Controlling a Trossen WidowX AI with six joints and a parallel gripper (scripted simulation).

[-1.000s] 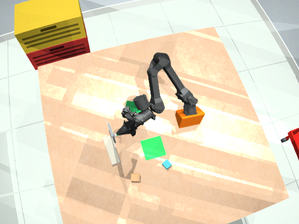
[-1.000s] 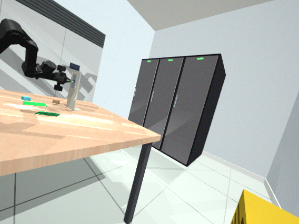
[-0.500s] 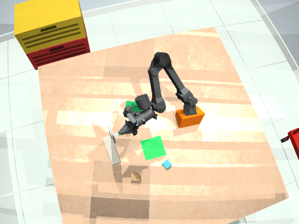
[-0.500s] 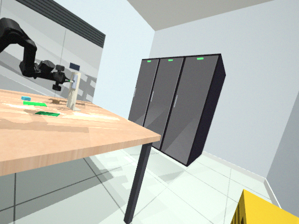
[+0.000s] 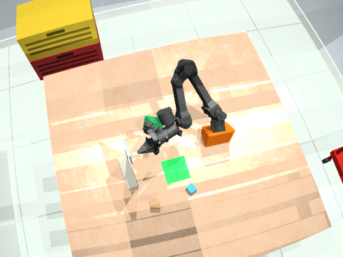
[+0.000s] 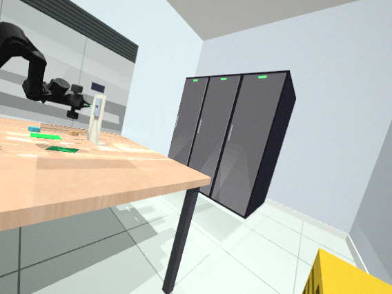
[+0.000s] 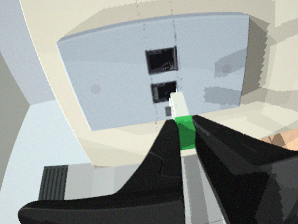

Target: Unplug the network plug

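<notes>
My gripper [image 5: 139, 152] [image 6: 89, 105] [image 7: 181, 125] is shut on the plug [image 5: 134, 154] [image 7: 186, 137], its fingers on the green part. The white end points at the upright panel [image 5: 127, 151] [image 6: 97, 108] [image 7: 115, 67]. In the wrist view, the lower socket [image 7: 159, 93] shows dark and open behind the white end, and the plug appears out of it, just in front. The tab cannot be told apart. A bright green square [image 5: 176, 169] [image 6: 45, 136] lies flat on the table, toward the lower right of the gripper in the top view.
A darker green patch [image 5: 153, 120] [image 6: 62, 149] lies partly under the arm. A blue block [image 5: 191, 188] [image 6: 34, 129] is beside the bright square; a tan block [image 5: 155, 204] [image 6: 73, 132] lies farther off. The panel's pale base [image 5: 128, 176] is on the table. The arm stands on an orange mount [image 5: 217, 137].
</notes>
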